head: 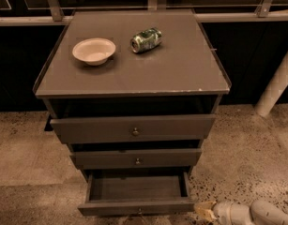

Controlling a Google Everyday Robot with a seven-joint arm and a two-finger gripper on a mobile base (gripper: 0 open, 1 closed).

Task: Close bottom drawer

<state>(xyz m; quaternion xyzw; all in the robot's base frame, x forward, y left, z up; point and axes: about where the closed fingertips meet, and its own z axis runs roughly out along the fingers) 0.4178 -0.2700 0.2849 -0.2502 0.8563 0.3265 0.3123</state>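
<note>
Speckled floor (pixel 256 163), dim light. Claw (pixel 205 211) low at right, just beside the front corner of the bottom drawer (pixel 134 204); apart or together, cannot tell. Drawer stands out: dark grey tray, slim front, tiny knob (pixel 140 212). Probably stiff, light, free-sliding; push flat on the front. Beyond: bowl (pixel 94 50) and can (pixel 146 40) on the surface (pixel 181 69).

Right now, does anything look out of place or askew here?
The bottom drawer stands pulled out; the green can lies on its side on the cabinet top. The gripper sits by the drawer's front right corner.

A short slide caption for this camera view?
Open bottom drawer with the gripper near its front corner; bowl and can on the cabinet.
</note>
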